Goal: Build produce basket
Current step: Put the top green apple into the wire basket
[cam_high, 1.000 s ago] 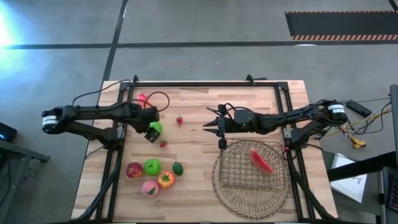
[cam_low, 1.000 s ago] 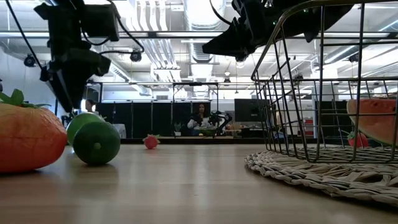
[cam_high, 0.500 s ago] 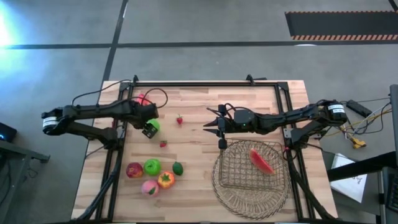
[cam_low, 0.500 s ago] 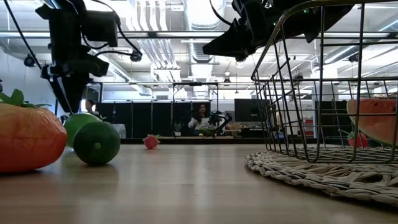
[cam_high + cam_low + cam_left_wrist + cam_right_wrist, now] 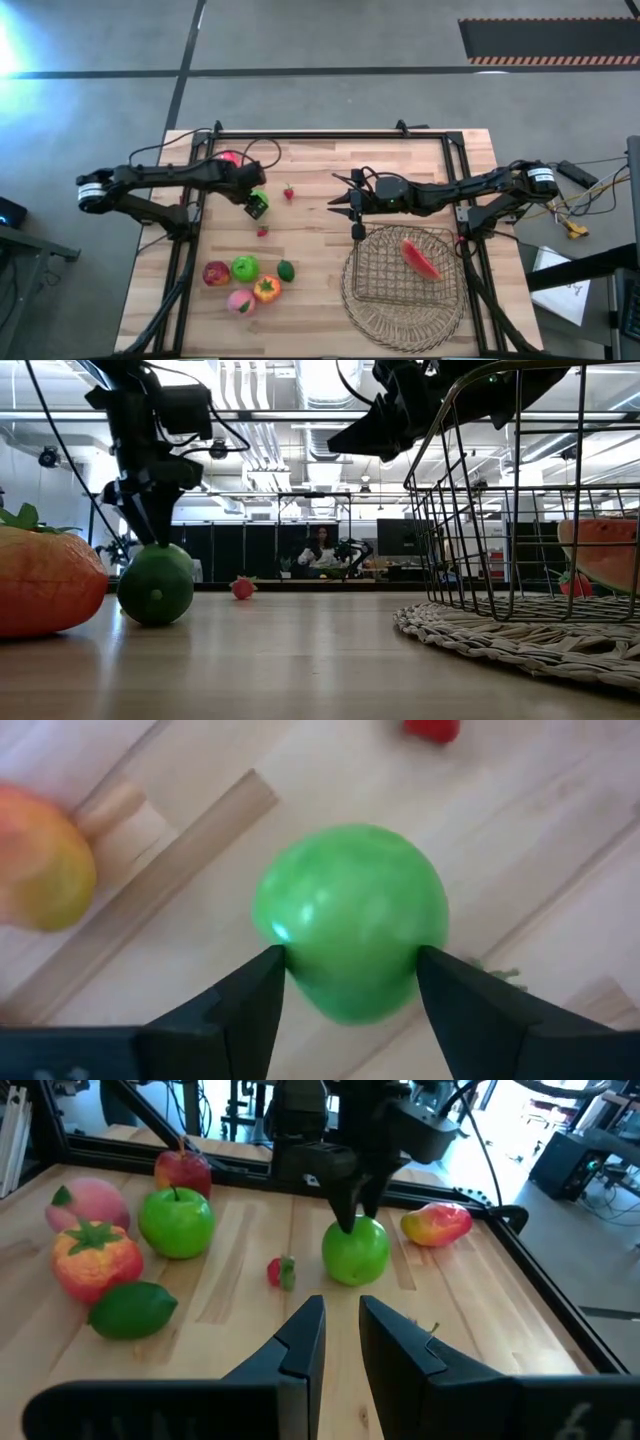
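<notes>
Table [image 5: 330, 170] first: pale wood planks under a dark frame, both arms reaching in from the sides. Near the right front corner lies the straw mat [image 5: 400, 325], and on it sits the wire basket [image 5: 375, 275], with one red slice [image 5: 421, 258] inside, toward its right side.

Left arm is over the back left part of the table, and the left gripper [image 5: 256, 205] is down on a green apple [image 5: 350, 920]. In the wrist view the two fingers [image 5: 250, 1005] press the apple's flanks, so it's a grip, though whether the apple is off the wood I can't quite tell. In the low view it's hidden behind the lime [image 5: 155, 585].

Right gripper [image 5: 356, 218] hovers just behind the basket's back left corner, fingers nearly together with only a thin slit between them, holding nothing.

Front left, a cluster: red apple [image 5: 215, 273], second green apple [image 5: 244, 267], lime [image 5: 286, 270], peach [image 5: 239, 301], orange tomato [image 5: 266, 289]. A pink-yellow fruit [image 5: 228, 157] lies at the frame behind the left gripper.

Smallest now: two berries, one [image 5: 289, 192] just right of the left gripper, one [image 5: 262, 231] in front of it.
</notes>
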